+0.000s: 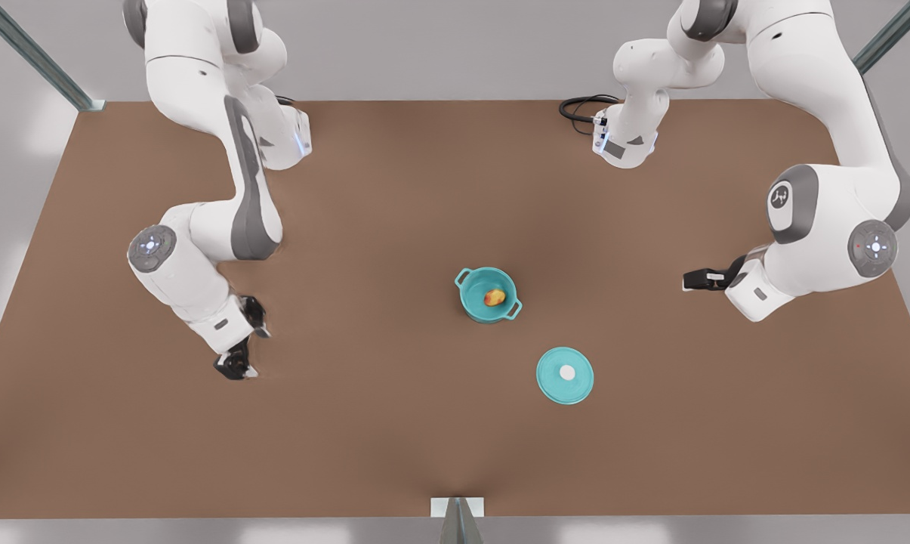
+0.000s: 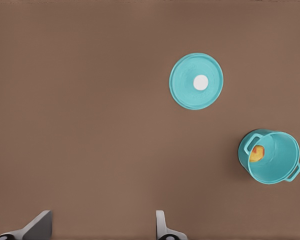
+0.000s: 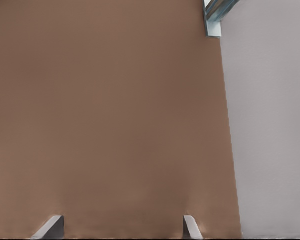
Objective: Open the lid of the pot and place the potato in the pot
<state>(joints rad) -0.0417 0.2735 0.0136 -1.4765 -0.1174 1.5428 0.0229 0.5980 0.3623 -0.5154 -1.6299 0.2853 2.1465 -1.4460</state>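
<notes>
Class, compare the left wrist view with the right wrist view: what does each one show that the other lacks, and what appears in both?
Left wrist view alone: the pot lid lying flat on the table, apart from the open pot, with the potato inside the pot.

Right wrist view alone: the table's edge, grey floor beyond it and a metal frame post.

Both: the brown table and that arm's own open gripper, left gripper and right gripper, empty.

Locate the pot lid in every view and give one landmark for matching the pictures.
Front view: the pot lid lies flat on the table, nearer the camera than the pot.
Left wrist view: the lid lies apart from the pot.
Right wrist view: not in it.
Shared landmark: the lid's white knob.
</notes>
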